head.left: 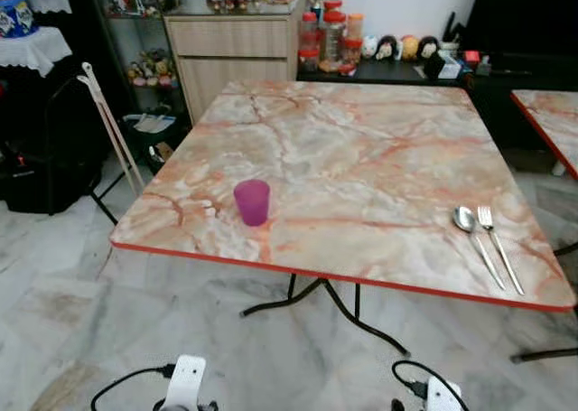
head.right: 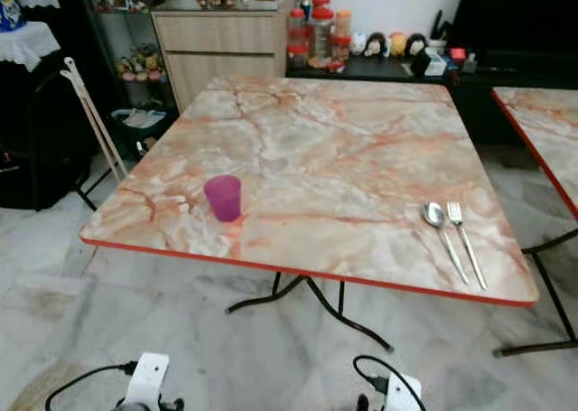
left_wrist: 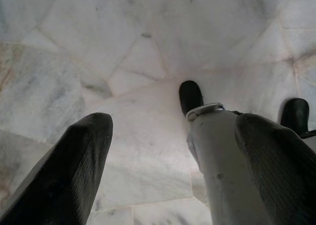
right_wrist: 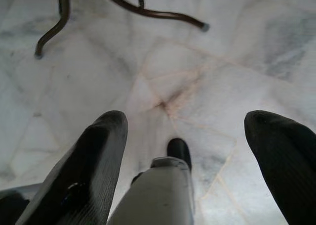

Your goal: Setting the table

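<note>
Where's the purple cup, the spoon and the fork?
purple cup (head.left: 252, 202), left eye view, middle of its side.
spoon (head.left: 464, 218), left eye view, on its bowl.
fork (head.left: 498, 246), left eye view, on its handle.

Second marble table (head.left: 551, 122) cut off at the right edge; shelf figurines (head.left: 397, 47) too small to identify.

Looks like someone's home, dining area probably. There's a square folding table (head.left: 361, 149) with a marble-look top and red edge on thin black metal legs, and a second one just like it (head.left: 551, 122) off to the right. Marble-tile floor (head.left: 63, 275) all around. Against the back wall there's a wooden cabinet (head.left: 230, 54) with knick-knacks on top, red-lidded plastic jars (head.left: 330, 36) and a row of little doll figurines (head.left: 397, 46). A lace cloth (head.left: 32, 45) covers a stand on the left.
</note>
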Motion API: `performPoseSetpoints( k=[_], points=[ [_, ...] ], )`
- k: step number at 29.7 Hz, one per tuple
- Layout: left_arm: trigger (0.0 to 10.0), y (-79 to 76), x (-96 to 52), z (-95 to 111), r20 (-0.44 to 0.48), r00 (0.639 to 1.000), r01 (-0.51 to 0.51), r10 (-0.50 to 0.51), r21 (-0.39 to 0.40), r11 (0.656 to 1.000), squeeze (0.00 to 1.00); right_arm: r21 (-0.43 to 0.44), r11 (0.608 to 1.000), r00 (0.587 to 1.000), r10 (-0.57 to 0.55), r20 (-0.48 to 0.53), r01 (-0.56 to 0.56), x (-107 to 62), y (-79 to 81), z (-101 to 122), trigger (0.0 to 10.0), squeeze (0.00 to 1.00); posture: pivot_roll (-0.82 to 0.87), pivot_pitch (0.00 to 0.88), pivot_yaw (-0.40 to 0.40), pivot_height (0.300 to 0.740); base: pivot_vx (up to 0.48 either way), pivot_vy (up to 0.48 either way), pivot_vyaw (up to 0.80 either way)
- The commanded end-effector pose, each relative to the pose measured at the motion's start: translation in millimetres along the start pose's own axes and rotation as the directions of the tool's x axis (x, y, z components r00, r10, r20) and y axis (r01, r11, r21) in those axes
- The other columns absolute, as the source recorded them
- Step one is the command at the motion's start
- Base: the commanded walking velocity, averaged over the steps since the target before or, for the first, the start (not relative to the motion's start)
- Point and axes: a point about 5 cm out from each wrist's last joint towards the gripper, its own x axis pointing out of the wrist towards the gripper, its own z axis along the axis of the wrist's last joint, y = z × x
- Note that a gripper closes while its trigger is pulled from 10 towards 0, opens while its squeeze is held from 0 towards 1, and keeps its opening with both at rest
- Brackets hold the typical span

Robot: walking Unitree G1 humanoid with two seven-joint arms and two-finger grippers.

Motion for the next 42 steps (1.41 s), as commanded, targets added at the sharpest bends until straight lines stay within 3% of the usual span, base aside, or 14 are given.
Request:
performPoseSetpoints(
  k=[1, 27, 36, 42],
  points=[
    [10.0, 2.3, 0.2, 3.4, 0.008, 1.000, -0.001, 0.001, 0.017, 1.000, 0.00, 0.006, 1.000, 1.000, 0.003, 0.013, -0.004, 0.6, 3.6, 2.4, 10.0, 0.00, -0.03, 0.000, 0.016, 0.740, 0.000, 0.000, 0.00],
    [10.0, -0.7, 0.3, 2.6, 0.009, 1.000, -0.005, 0.005, 0.010, 1.000, 0.00, 0.010, 1.000, 0.998, -0.013, 0.063, 0.012, 0.4, 0.0, 8.0, 10.0, 0.00, -0.05, 0.000, 0.015, 0.740, 0.000, 0.000, 0.00],
    [10.0, -2.8, 0.5, 4.1, 0.014, 1.000, 0.002, -0.002, 0.017, 1.000, 0.00, -0.115, 0.993, 0.983, 0.000, 0.182, 0.021, -0.6, -4.2, 23.8, 10.0, 0.00, -0.05, 0.000, 0.019, 0.740, 0.000, 0.000, 0.00],
    [10.0, -0.3, 0.1, 0.6, 0.004, 1.000, -0.005, 0.005, 0.027, 1.000, 0.00, -0.143, 0.989, 0.967, 0.005, 0.255, 0.033, -2.0, -7.5, 33.8, 10.0, 0.00, -0.05, 0.000, 0.016, 0.740, 0.000, 0.000, 0.00]
  ],
)
